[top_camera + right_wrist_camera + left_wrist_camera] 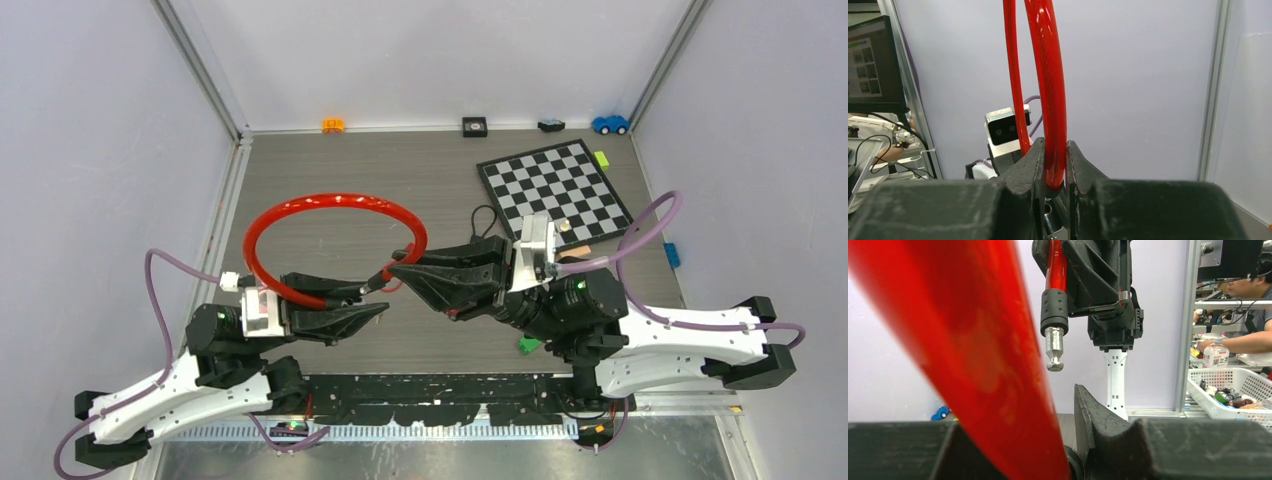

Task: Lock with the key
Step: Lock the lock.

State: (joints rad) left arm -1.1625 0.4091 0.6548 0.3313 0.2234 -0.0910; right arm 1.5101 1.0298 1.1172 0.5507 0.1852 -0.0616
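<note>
Left wrist view: steel pin end [1054, 347] of red plastic-sheathed cable loop [335, 205], black collar above, long axis vertical, tip down, apart from and above left gripper [370, 298]. Right gripper [1054, 150] fingers clamped on cable just behind pin. Left fingers clamped on cable's other stretch. Judged: insertion runs along pin axis, towards left gripper.

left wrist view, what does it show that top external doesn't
Only left wrist: the silver grooved pin on the end of the red cable, seen close, plus a white basket and bottle outside the cell. Only top external: the cable's whole loop, the checkerboard, the blue toy car. Both: the red cable with the right claw clamped on it.
</note>
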